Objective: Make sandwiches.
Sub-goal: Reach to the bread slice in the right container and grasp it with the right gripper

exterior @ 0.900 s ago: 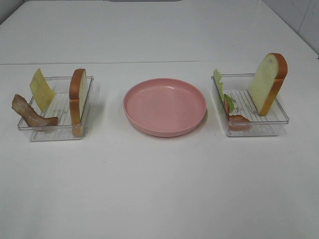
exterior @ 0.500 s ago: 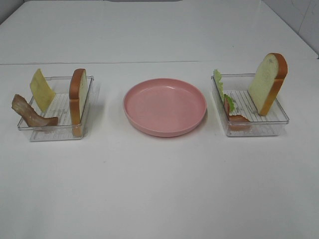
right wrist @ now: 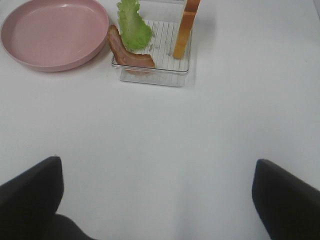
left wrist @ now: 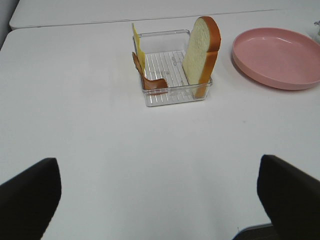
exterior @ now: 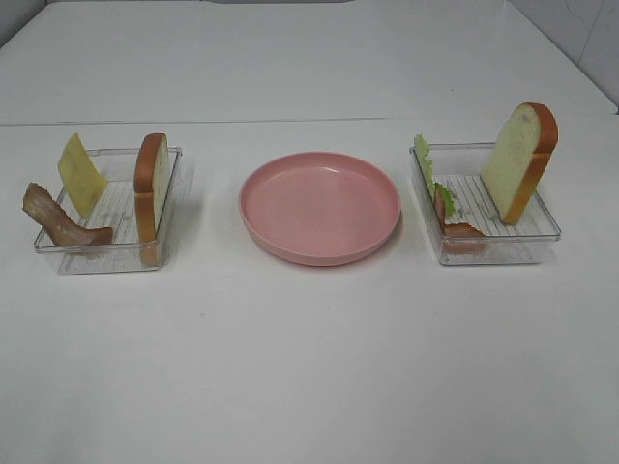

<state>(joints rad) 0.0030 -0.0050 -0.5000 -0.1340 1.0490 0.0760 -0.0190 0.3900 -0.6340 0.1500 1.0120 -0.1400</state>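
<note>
No stacked sandwich is in view. The pink plate (exterior: 319, 206) holds nothing. The left clear tray (exterior: 106, 253) holds an upright bread slice (exterior: 152, 184), a yellow cheese slice (exterior: 80, 174) and a bacon strip (exterior: 60, 220). The right clear tray (exterior: 493, 249) holds an upright bread slice (exterior: 520, 159), green lettuce (exterior: 426, 164) and bacon (exterior: 453, 222). My left gripper (left wrist: 160, 200) is open and empty, well short of the left tray (left wrist: 172, 95). My right gripper (right wrist: 159, 200) is open and empty, well short of the right tray (right wrist: 152, 75). Neither gripper shows in the exterior view.
The white table (exterior: 309, 367) stretches wide in front of the plate and trays. A seam line (exterior: 290, 122) runs across the table behind them. The plate also shows in the left wrist view (left wrist: 277, 57) and in the right wrist view (right wrist: 52, 32).
</note>
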